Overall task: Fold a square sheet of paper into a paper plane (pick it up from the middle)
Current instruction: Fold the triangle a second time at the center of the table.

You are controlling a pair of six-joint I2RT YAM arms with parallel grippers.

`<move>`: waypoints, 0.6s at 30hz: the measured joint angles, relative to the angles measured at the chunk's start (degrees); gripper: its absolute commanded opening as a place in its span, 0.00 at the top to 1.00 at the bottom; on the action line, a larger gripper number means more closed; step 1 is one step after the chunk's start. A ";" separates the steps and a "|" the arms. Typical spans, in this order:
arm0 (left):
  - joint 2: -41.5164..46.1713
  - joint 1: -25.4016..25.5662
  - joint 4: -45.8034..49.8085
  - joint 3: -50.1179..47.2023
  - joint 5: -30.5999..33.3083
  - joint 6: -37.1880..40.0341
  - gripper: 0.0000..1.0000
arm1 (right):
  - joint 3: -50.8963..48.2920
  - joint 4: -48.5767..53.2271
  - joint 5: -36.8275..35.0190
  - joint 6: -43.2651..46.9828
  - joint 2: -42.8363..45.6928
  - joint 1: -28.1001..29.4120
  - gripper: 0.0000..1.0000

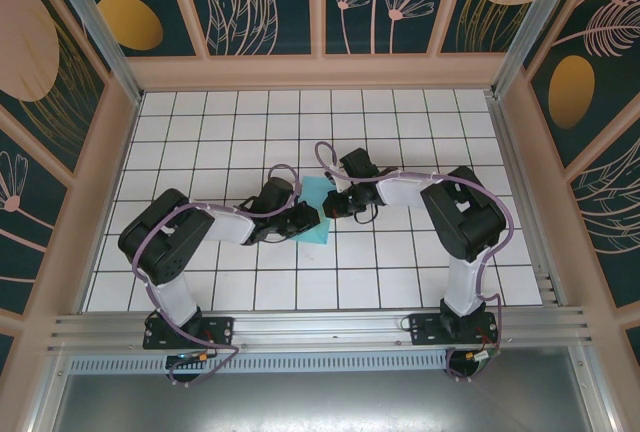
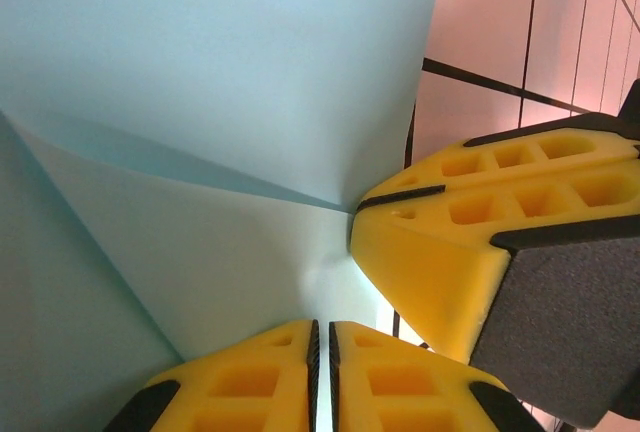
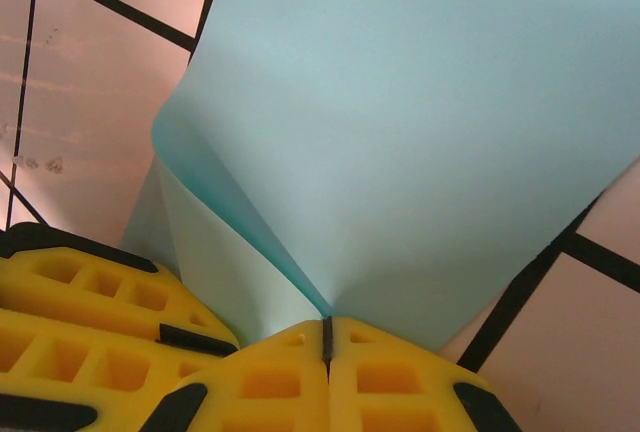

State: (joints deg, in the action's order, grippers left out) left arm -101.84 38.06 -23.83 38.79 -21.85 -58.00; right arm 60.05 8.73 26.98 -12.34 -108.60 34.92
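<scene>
Meeting over the middle of the white-tiled tabletop (image 1: 200,122), both arms reach inward from their bases at the near edge, and the light-blue sheet of paper (image 1: 322,231) sits between their tips. From above, the left tool (image 1: 303,220) comes in from the left and the right tool (image 1: 333,204) from the right, the two almost nose to nose with the paper partly hidden under them.

Up close on the left wrist camera, the left tool (image 2: 321,337) has its yellow fingers (image 2: 245,382) closing, with a small gap still between them, at the sheet's lower edge. A sharp crease runs across the paper towards the right tool's yellow finger (image 2: 450,242), which sits just beside it.

On the right wrist camera, the right tool (image 3: 326,332) is closed tight on the sheet (image 3: 420,122), which rises from the seam in two layers that curl apart on the left. The left tool's fingers (image 3: 90,312) lie close at the lower left.
</scene>
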 measured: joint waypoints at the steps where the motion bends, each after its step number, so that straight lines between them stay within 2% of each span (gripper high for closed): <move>1: 0.00 0.00 -0.02 -0.02 0.07 -0.20 0.85 | 0.09 0.15 0.00 0.00 0.00 0.00 1.00; 4: 0.00 0.00 -0.39 -0.26 0.31 -0.85 0.85 | 0.37 0.57 -0.15 0.00 -0.07 0.00 1.00; 9: 0.02 0.00 -1.20 -0.83 1.31 -2.32 0.88 | 0.76 1.03 -0.57 -1.36 -0.11 -0.13 0.83; 13: 0.35 0.11 -2.21 -1.75 2.08 -3.65 0.88 | -0.15 -0.07 -0.74 -4.22 1.49 -1.97 0.75; 16: 0.46 0.17 -2.99 -2.16 2.58 -4.28 0.88 | -2.99 -1.49 -1.44 -6.49 5.70 -3.32 0.75; 18: 0.46 0.22 -2.99 -2.16 2.73 -4.63 0.89 | -4.50 -2.49 -1.44 -7.82 8.50 -3.50 0.80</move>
State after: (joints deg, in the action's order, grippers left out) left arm -101.38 38.28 -26.83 36.62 -19.11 -62.63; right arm 55.55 6.24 25.54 -20.16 -100.09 31.42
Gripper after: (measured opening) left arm 0.116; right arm 0.242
